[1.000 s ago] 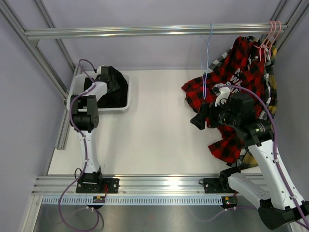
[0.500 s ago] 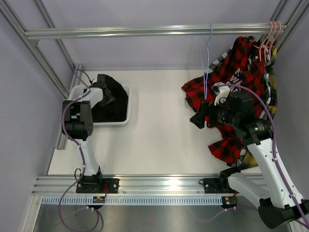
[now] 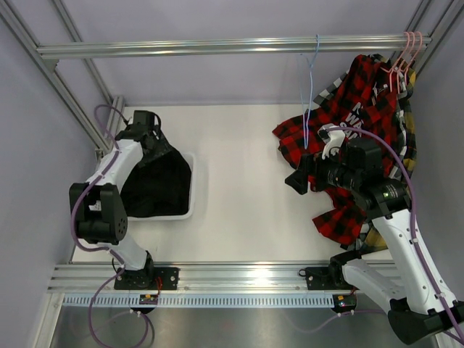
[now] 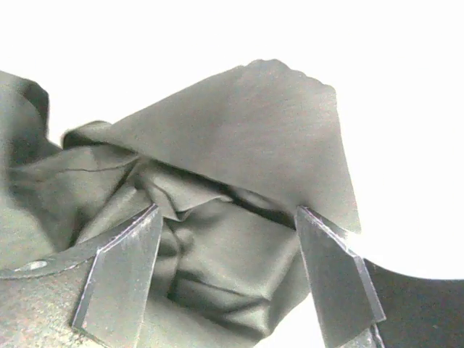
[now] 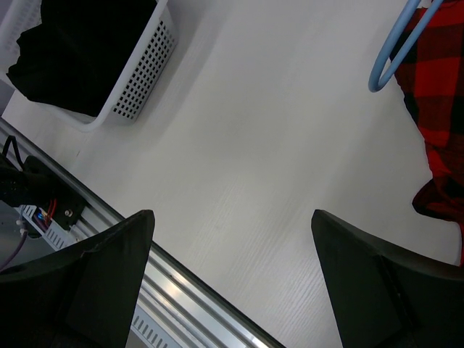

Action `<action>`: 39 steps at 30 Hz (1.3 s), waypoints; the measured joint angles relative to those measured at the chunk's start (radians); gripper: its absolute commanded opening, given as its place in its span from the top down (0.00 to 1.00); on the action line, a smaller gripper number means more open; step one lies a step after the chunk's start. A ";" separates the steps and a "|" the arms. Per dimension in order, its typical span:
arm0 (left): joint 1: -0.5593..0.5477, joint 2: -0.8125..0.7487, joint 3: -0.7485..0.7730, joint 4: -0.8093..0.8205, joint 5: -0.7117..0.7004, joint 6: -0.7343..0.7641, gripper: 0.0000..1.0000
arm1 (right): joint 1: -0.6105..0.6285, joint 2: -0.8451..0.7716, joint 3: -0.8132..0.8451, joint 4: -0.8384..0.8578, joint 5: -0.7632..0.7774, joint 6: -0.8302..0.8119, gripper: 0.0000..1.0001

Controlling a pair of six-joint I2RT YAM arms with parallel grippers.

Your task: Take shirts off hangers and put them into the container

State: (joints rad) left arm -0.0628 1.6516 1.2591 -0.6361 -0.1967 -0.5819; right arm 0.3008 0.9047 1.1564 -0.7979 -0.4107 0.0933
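A black shirt (image 3: 156,181) fills the white slotted container (image 3: 190,190) at the table's left and trails past its far edge. My left gripper (image 3: 148,125) hovers at that far end. In the left wrist view the left gripper (image 4: 228,217) is open, with loose folds of the black shirt (image 4: 239,145) between its fingers. A red-and-black plaid shirt (image 3: 362,94) hangs from pink hangers (image 3: 406,54) at the back right. A bare blue hanger (image 3: 310,87) hangs beside it. My right gripper (image 3: 297,181) is open over bare table with nothing in it, as the right wrist view of the right gripper (image 5: 232,217) shows.
A yellow-and-dark plaid shirt (image 3: 409,123) and a black-and-white check one (image 3: 333,90) hang behind the red plaid shirt. The hanging rail (image 3: 232,47) crosses the back. In the right wrist view the container (image 5: 145,65) is at upper left and the aluminium front rail (image 5: 181,290) lies below.
The left arm's elbow swung toward the near edge and its gripper rose. The container with the black shirt slid nearer. The right arm stayed still.
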 measured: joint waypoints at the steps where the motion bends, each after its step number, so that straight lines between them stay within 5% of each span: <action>1: 0.000 -0.017 0.035 -0.010 -0.002 0.005 0.20 | 0.000 0.001 0.000 0.000 -0.001 -0.002 0.01; 8: -0.005 -0.042 0.253 -0.029 -0.053 0.053 0.16 | 0.000 0.002 0.000 0.000 -0.003 -0.011 0.01; 16: -0.005 0.251 0.511 -0.071 -0.105 0.097 0.14 | 0.000 0.005 0.000 0.000 -0.004 -0.018 0.00; 26: -0.005 0.388 0.529 -0.172 -0.104 0.115 0.19 | 0.000 0.004 -0.018 0.001 -0.004 -0.017 0.01; 31: -0.005 0.388 0.519 -0.179 -0.104 0.122 0.37 | 0.000 0.004 -0.021 0.003 -0.004 -0.016 0.01; 34: -0.005 0.388 0.500 -0.179 -0.104 0.123 0.59 | 0.000 0.004 -0.024 0.009 -0.004 -0.016 0.01; 35: -0.005 0.388 0.494 -0.182 -0.104 0.131 0.73 | 0.000 0.004 -0.024 0.008 -0.004 -0.016 0.01; 39: -0.005 0.380 0.472 -0.187 -0.105 0.133 0.97 | 0.000 0.002 -0.025 0.009 -0.004 -0.016 0.01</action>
State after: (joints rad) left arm -0.0681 2.0319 1.7309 -0.8227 -0.3012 -0.4488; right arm 0.3008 0.9070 1.1316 -0.7891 -0.4149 0.0769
